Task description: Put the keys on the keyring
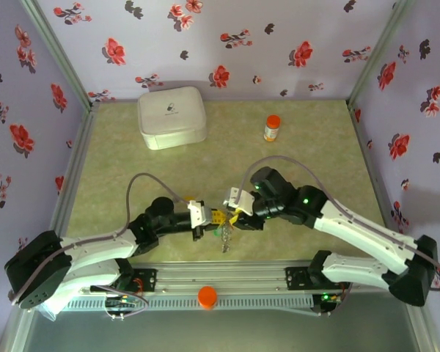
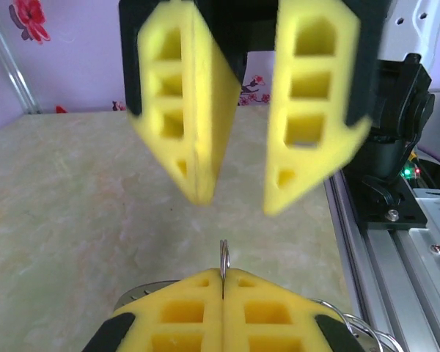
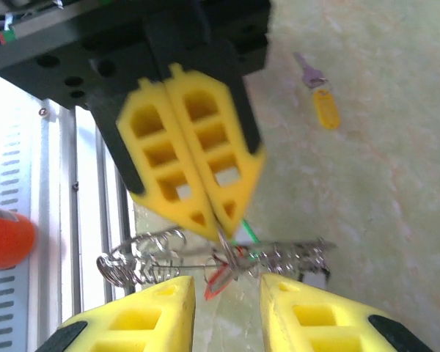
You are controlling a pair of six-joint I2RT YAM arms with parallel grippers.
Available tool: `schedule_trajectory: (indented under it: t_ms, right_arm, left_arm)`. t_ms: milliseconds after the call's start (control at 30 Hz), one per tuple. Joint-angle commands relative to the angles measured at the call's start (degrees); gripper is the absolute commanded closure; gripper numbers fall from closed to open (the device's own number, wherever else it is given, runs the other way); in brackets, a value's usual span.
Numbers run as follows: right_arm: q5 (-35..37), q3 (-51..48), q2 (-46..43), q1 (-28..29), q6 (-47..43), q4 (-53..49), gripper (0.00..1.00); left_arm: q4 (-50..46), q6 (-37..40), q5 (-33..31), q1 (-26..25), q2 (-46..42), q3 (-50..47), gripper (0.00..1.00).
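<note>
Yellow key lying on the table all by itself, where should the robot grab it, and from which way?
Probably by its yellow tag, coming straight down from above. The yellow key lies flat on the table with nothing close beside it, so there is room to pinch across the tag's two long sides. Its little metal part looks too thin and flat to pinch.

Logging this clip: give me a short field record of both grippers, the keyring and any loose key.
left gripper: shut on the keyring, pinching its thin band
right gripper: open, facing the left gripper, fingertips just short of the keyring
yellow-tagged key: loose on the table, apart from the keyring
far side: white box, orange-capped bottle
</note>
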Motion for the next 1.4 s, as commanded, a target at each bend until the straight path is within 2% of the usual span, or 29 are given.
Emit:
schedule_trajectory:
  t_ms: [0,233,500,700,833,933,1067,1100,1167,1233,1367]
  right_arm:
    - [-1.5,-4.6,-2.4,-0.8,4.4,6.7,0.71]
    - [-3.2,-10.1,-4.3,-0.7,9.4,16.6,0.71]
    - [-2.1,-10.2,-3.7,-0.8,9.3,16.9,0.75]
    - [-3.5,-10.3,-3.5,-0.7,9.5,17.9,0.83]
    - [-3.8,-10.6,-4.2,-0.7,9.7,18.4,0.83]
    - [-4.5,-10.5,-4.4,-0.6,9.7,18.4,0.88]
    - [-5.7,-9.9,-4.1,-0.7,9.2,17.9,1.00]
    - [-5.7,-9.6,-4.1,-0.7,9.1,17.5,1.00]
    - [-5.4,-8.8,-4.1,-0.5,8.2,15.9,1.00]
    - [-4.1,-7.4,-3.8,-0.3,6.7,13.2,1.00]
    - [-2.0,-3.4,-1.9,0.5,2.9,5.5,1.00]
  left_arm:
    - [13.2,-4.2,-1.4,0.2,0.1,-2.2,1.00]
    - [18.4,-6.8,-0.4,0.2,2.7,-2.3,1.00]
    - [19.2,-7.9,0.2,0.2,4.0,-2.6,1.00]
    - [19.6,-8.0,0.9,0.2,4.5,-2.4,1.00]
    - [19.4,-7.8,1.7,0.2,4.9,-2.2,1.00]
    - [19.5,-7.7,1.9,0.2,5.0,-2.2,1.00]
    - [19.3,-7.4,1.9,0.2,4.8,-2.1,1.00]
    - [19.0,-7.2,1.3,0.2,4.6,-2.2,0.95]
    - [17.7,-6.5,0.2,0.2,4.2,-2.3,0.77]
    - [13.9,-5.0,0.1,0.2,3.1,-1.9,0.75]
    - [-0.5,-1.0,0.9,-0.3,0.5,1.5,0.75]
